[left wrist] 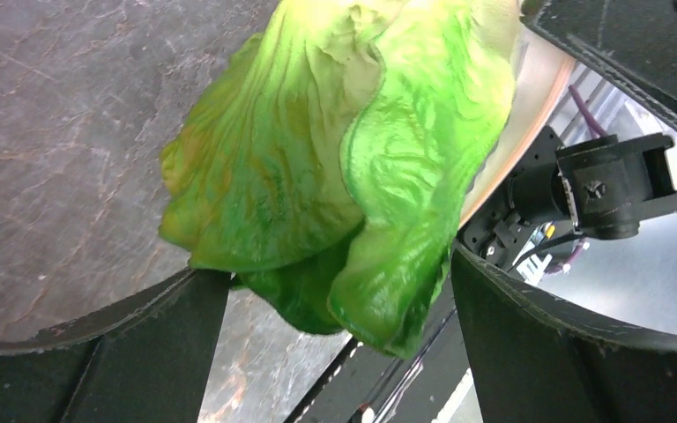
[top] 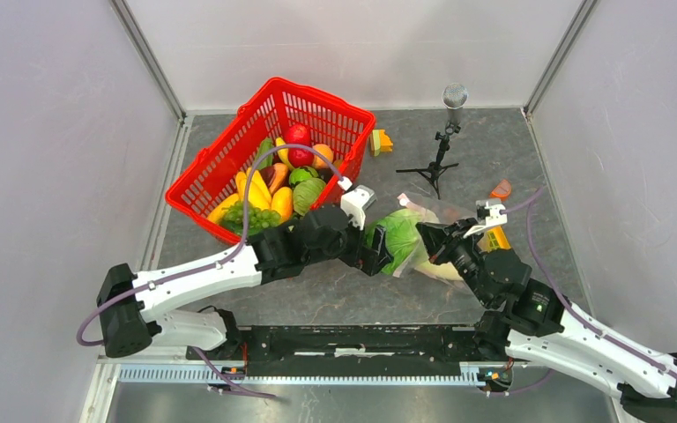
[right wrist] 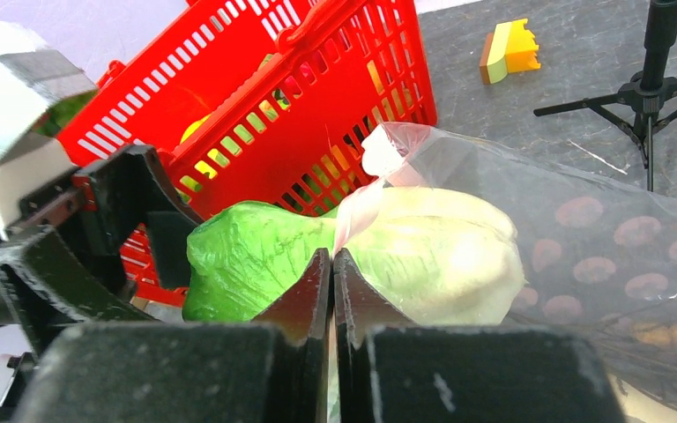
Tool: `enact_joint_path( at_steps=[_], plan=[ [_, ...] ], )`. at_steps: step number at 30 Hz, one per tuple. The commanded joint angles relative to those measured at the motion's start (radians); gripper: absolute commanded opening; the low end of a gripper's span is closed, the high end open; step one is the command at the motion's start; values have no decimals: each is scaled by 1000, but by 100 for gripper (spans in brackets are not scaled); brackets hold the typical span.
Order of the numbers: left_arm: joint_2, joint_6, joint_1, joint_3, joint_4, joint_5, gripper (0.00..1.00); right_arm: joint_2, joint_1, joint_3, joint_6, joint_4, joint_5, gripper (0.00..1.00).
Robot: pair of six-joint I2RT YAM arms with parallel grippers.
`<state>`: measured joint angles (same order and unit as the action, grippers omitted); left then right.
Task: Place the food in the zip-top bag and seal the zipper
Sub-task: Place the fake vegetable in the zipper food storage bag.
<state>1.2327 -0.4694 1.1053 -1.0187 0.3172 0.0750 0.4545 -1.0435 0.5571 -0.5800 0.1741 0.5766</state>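
Your left gripper (left wrist: 335, 269) is spread wide open, and the lettuce (left wrist: 344, 167) sits in the gap between its two fingers (left wrist: 132, 352). Honestly can't tell whether either finger is touching the leaves.

Your right gripper (right wrist: 331, 257) is the opposite, with its fingers pressed tight together and pinching the bag (right wrist: 582, 229) at the mouth edge. You can see the pale pink zipper strip (right wrist: 357, 207) run down from a crumpled corner straight into the pinch.

The lettuce is only part way in. Its pale cream end is under the clear plastic, and the green leaves stick out of the mouth toward your left gripper. Some brownish round spots show through the plastic further in, no idea what those are.

From above, the two grippers meet around the middle of the dark table (top: 317, 300), the left one on the lettuce's left and the right one on its right. The bag is held up off the table and trails off to the right.

The rest of the food (top: 273, 185), including a red fruit, bananas and grapes, is piled in the red basket (top: 216, 172) at back left, just behind your left gripper. A small yellow-and-orange block (top: 381, 141) sits just beside the basket's right corner, with a little microphone stand (top: 441, 159) further right.
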Motion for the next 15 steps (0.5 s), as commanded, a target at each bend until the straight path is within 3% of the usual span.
enact_joint_path(
  at_steps=[1,4,9,12,15],
  plan=[
    [-10,-94,-6,71,-286,-6,100,-15,-2,21,-20,-78,-9,3],
    [-13,-84,-7,84,-305,14,94,-18,-1,20,-23,-79,-5,3],
    [-65,-62,-7,109,-394,10,51,-1,-2,14,-19,-89,-8,3],
    [-34,-16,-6,39,-310,-9,26,3,-2,-1,8,-127,-62,3],
    [-11,19,-7,-24,-220,-3,11,3,-2,-10,65,-202,-152,4]
  ],
)
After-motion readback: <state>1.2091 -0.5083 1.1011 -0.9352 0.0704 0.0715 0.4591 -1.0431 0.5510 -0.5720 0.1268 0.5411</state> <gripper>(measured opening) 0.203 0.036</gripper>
